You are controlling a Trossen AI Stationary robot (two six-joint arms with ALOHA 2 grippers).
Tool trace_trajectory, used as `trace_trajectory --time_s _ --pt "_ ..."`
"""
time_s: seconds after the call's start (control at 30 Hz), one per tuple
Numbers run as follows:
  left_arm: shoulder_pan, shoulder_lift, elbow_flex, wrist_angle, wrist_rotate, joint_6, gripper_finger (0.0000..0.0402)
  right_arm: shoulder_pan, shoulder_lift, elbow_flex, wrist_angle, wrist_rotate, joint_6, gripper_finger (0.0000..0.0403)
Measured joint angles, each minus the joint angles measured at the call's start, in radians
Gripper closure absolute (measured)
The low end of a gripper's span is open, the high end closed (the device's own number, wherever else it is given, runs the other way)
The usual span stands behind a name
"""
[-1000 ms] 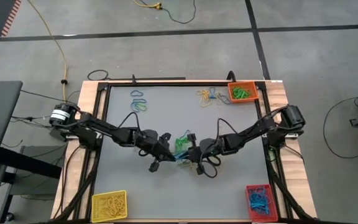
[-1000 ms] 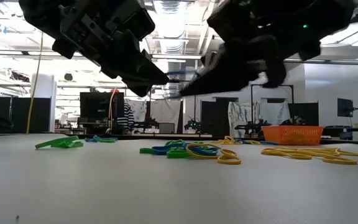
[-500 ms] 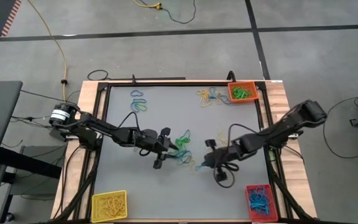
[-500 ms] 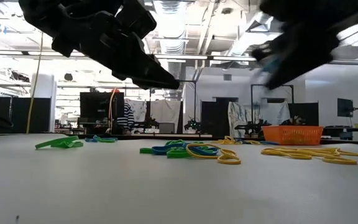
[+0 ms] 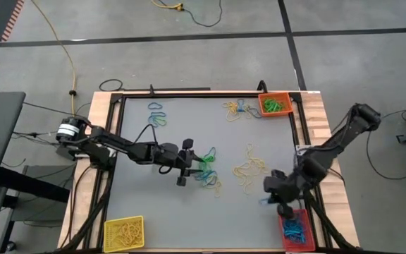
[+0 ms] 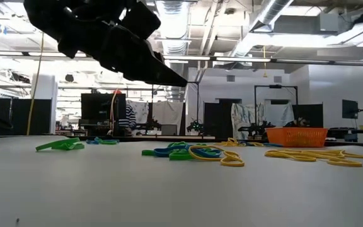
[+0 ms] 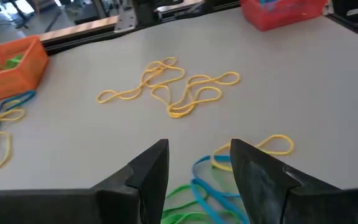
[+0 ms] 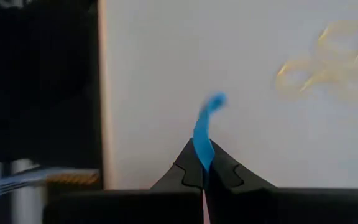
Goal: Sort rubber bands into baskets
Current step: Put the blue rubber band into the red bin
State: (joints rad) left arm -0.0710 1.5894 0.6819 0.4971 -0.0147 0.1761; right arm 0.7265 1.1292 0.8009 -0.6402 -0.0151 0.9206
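blue band (image 8: 202,134) pinched: right pincer (image 8: 202,177) | left pincer (image 7: 199,171) agape | baskets: three

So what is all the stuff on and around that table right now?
Orange plastic basket: one, far right corner, green bands inside.
Red plastic basket: one, near right corner, blue bands inside.
Yellow plastic basket: one, near left corner, yellow bands inside.
Loose rubber bands: yellow cluster right of centre; mixed green, blue, yellow pile at centre; smaller groups near the far edge.
Long yellow cable: one, hanging beside the table.
Left gripper: open, beside the central pile.
Right gripper: shut on a blue rubber band, near the red basket.
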Motion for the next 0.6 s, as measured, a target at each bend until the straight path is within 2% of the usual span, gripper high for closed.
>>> trace_trajectory --time_s 0.17,0.37,0.5,0.6 --pt "0.041 0.0 0.0 0.029 0.0 0.0 0.0239 0.146 -0.005 0.0 -0.01 -0.078 0.305 0.0382" --pt "0.085 0.0 0.0 0.065 -0.001 0.0 0.0239 0.32 0.005 0.0 -0.007 -0.097 0.66 0.0378" --pt "0.101 0.0 0.0 0.072 -0.001 0.0 0.0239 0.406 0.005 -0.005 0.006 -0.096 0.826 0.0378" --pt "0.107 0.0 0.0 0.074 -0.001 0.0 0.0239 0.438 0.02 -0.02 0.053 -0.096 0.892 0.0379"
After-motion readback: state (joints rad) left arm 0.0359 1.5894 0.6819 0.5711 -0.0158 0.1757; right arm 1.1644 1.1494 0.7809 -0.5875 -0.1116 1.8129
